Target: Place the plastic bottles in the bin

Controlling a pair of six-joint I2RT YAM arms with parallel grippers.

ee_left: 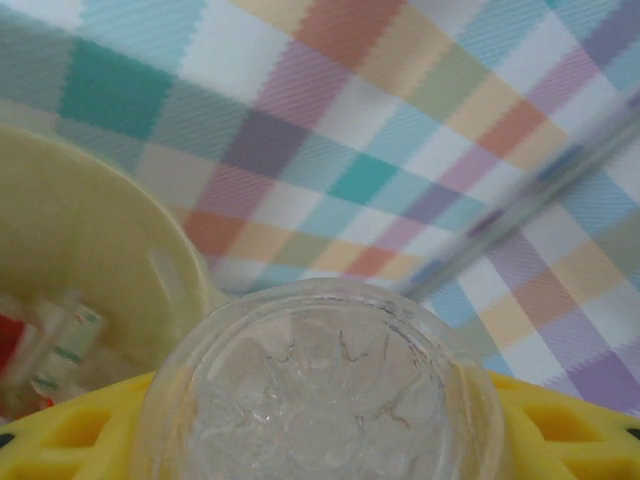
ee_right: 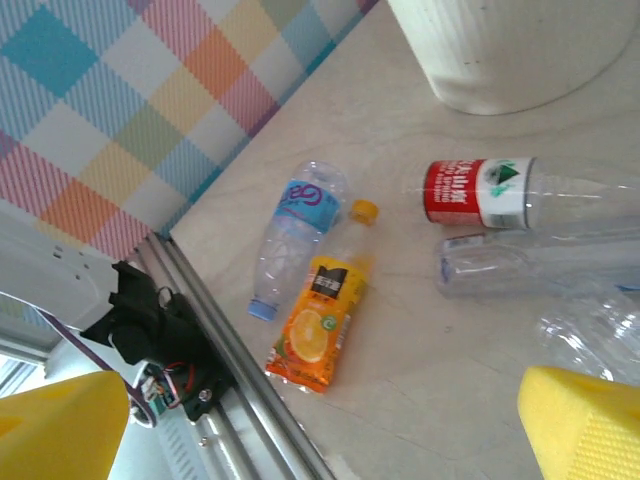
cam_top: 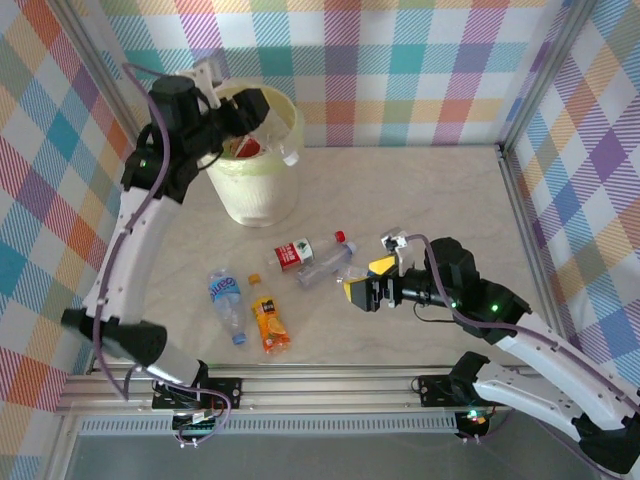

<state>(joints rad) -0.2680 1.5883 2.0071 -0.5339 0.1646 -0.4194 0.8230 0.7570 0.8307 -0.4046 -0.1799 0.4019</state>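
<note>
Clamping a clear bottle (ee_left: 320, 400) between its yellow pads (ee_left: 570, 430), the left tool (cam_top: 258, 125) holds it over the mouth of the bin (cam_top: 255, 195), part-closed around the bottle's body. Its wrist view looks straight at the bottle's ribbed base, with the bin's pale wall just to the left and more bottles (ee_left: 50, 345) lying inside. The bin stands at the far left of the tabletop (cam_top: 420, 200).

The right tool (cam_top: 372, 282) hangs well above the middle of the tabletop, its jaws spread wide and holding nothing. Just beside it, on its left in the top view, lies a bare bottle (cam_top: 325, 268), and right alongside that a red-label bottle (cam_top: 297, 253). Further left, well apart from the tool, a blue-label bottle (cam_top: 226, 298) and an orange bottle (cam_top: 269, 320) lie side by side, close to the near rail (cam_top: 330, 385).
</note>
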